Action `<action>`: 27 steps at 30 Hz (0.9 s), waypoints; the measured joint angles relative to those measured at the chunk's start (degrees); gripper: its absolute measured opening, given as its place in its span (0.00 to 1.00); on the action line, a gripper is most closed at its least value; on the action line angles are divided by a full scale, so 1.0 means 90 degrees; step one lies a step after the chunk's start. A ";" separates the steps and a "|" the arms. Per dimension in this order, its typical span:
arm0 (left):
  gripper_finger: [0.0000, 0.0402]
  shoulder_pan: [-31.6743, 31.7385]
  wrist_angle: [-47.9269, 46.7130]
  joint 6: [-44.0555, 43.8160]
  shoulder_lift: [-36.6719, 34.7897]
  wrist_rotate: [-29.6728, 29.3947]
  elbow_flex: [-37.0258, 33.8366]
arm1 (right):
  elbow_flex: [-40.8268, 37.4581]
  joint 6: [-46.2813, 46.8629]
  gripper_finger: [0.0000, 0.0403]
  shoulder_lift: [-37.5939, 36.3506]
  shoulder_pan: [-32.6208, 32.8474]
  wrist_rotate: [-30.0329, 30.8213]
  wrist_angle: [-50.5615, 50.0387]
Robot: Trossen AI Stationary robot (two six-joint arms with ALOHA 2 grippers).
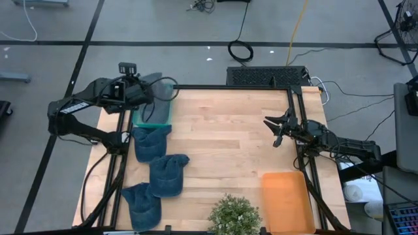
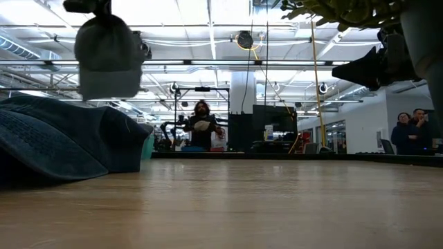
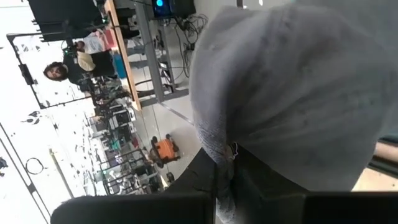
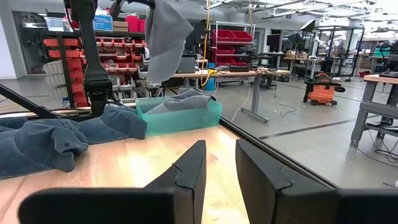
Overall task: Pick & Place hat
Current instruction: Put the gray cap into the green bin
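on the near edge of the light wooden table [image 1: 222, 130] i see a small green potted plant [image 1: 234, 215], with a flat orange tray [image 1: 286, 201] just to its right. along the left side three dark blue denim hats [image 1: 157, 173] lie in a loose row, overlapping one another, running from the near left corner up toward the far end. my right gripper [image 1: 279, 127] hangs over the right half of the table, well apart from the hats, jaws a narrow way apart and gripping nothing. at the far left corner sits a translucent teal plastic bin [image 1: 154, 116] with another grey piece of cloth [image 4: 177, 99] lying in it. my left gripper [image 1: 140, 91] is raised above that bin, jaws closed tight on a grey fabric hat [image 2: 107, 59] that hangs clear of the table, directly over the bin. far beyond the table a person [image 2: 201, 126] stands in the room.
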 joint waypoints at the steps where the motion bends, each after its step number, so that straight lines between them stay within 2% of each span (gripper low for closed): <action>1: 0.06 0.0023 0.0006 -0.0011 -0.0091 0.0009 -0.0112 | 0.0000 0.0000 0.18 -0.0002 0.0000 0.0002 0.0002; 5: 0.06 0.0042 0.0012 -0.0065 -0.0338 0.0109 -0.0394 | 0.0000 0.0000 0.18 -0.0002 0.0000 0.0005 0.0002; 8: 0.06 -0.0030 0.0009 0.0252 -0.0388 0.0354 -0.0690 | 0.0000 0.0000 0.18 -0.0001 0.0000 0.0005 0.0002; 15: 0.06 -0.0102 0.0040 0.0217 -0.0349 0.0145 -0.1230 | 0.0000 0.0000 0.18 -0.0001 0.0000 0.0005 0.0002; 27: 0.06 -0.0106 0.0050 -0.0107 -0.0313 0.0174 -0.1543 | 0.0000 0.0000 0.18 -0.0001 0.0000 0.0007 0.0000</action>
